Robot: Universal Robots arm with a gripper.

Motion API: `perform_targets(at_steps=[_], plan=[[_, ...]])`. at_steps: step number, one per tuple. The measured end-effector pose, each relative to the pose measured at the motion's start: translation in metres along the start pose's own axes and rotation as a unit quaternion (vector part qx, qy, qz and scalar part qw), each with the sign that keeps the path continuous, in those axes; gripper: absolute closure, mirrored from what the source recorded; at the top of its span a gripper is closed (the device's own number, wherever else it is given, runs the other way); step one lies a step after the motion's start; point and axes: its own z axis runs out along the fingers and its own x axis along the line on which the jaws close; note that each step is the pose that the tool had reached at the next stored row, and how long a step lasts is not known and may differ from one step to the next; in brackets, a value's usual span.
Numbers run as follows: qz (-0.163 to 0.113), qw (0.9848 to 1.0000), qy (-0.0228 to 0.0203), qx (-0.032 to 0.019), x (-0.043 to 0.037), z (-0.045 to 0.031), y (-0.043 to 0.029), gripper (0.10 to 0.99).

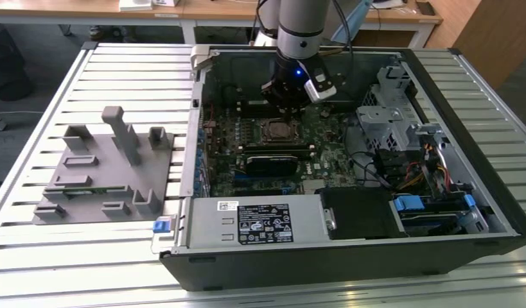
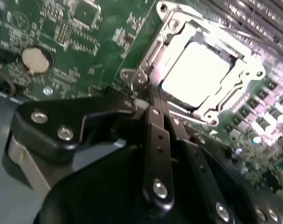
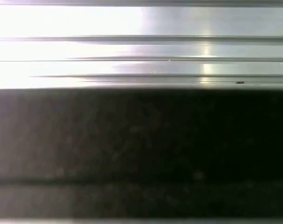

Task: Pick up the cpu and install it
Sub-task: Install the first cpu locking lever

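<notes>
A slatted metal table carries the whole scene, with wooden desks behind its far edge and a floor visible beyond its corners. Toward the exterior view's left, a grey plastic fixture with upright posts and slots sits on the slats, well apart from the table's near edge. Just beside it, toward the exterior view's right, an open computer case lies on its side and takes up most of the table's other half. Inside, the green motherboard fills the case's left and middle part; a silver power supply with a label lies along the case's near wall, and a metal drive cage with coloured cables stands at the case's right side.

The cpu sits in the socket frame near the middle of the motherboard, its shiny top facing up; in the second wrist view the cpu lies flat inside the silver socket frame, seated there. A round coin battery is on the board well apart from it.

The arm comes down over the case's far wall, and the gripper hangs just above the socket's far edge. In the second wrist view the gripper has its black fingers pressed together with nothing between them, their tips just beside the socket frame's edge.
</notes>
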Motion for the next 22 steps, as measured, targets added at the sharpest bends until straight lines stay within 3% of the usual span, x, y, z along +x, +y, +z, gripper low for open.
perform_targets(at_steps=[8, 15, 22], plan=[[0.000, 1.0000, 0.0001, -0.0010, 0.0007, -0.0109, 0.0002, 0.980], [0.000, 1.0000, -0.0044, -0.0078, 0.0128, -0.0207, 0.0000, 0.980], [0.000, 0.9999, -0.0085, -0.0129, 0.0194, -0.0259, 0.0000, 0.980]])
